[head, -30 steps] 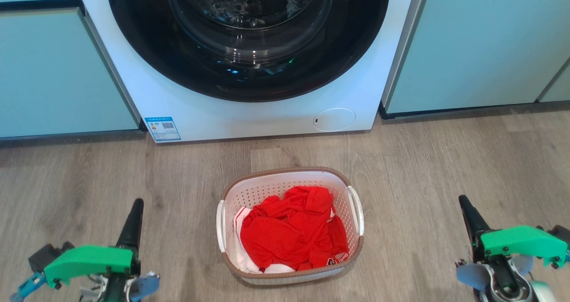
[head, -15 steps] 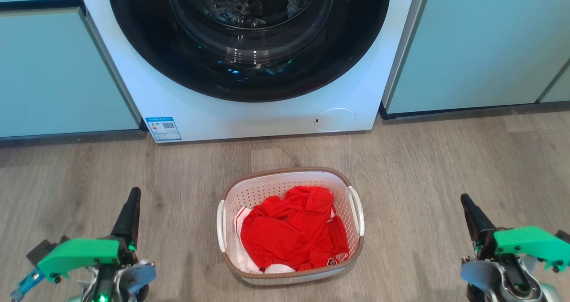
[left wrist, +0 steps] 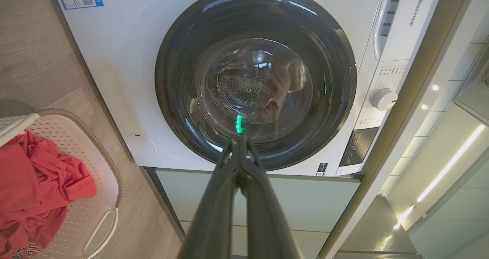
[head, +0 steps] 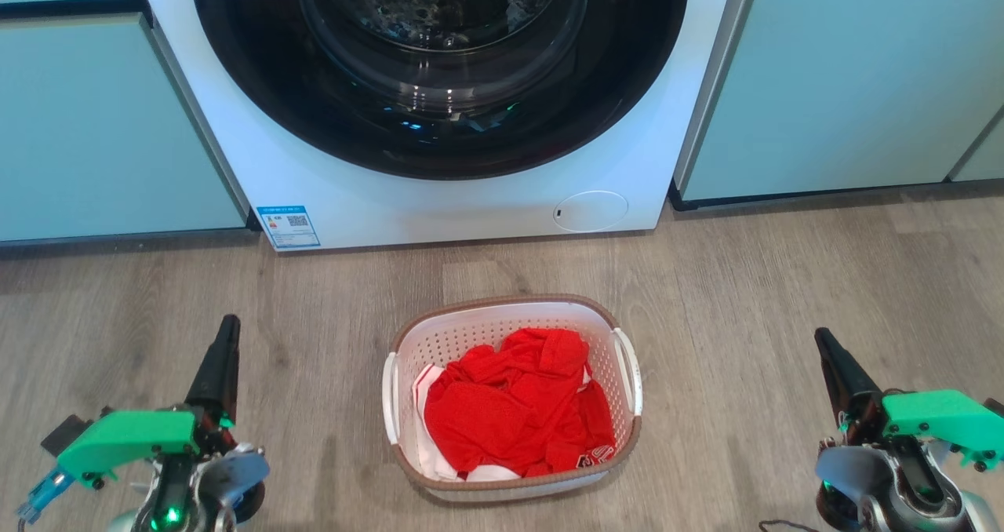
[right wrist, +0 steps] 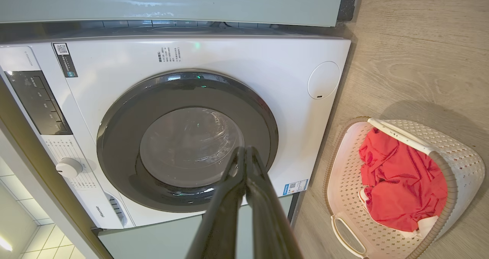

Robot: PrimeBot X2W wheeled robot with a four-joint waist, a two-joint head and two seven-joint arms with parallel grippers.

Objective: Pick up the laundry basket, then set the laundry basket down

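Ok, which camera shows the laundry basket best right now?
The head view: the whole laundry basket sits centred on the floor, nothing cropped. The left wrist view cuts it off at its edge; the right wrist view shows most of it, in a corner.

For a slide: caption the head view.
Laundry basket holding red clothes before washing machine, left gripper and right gripper flanking it.
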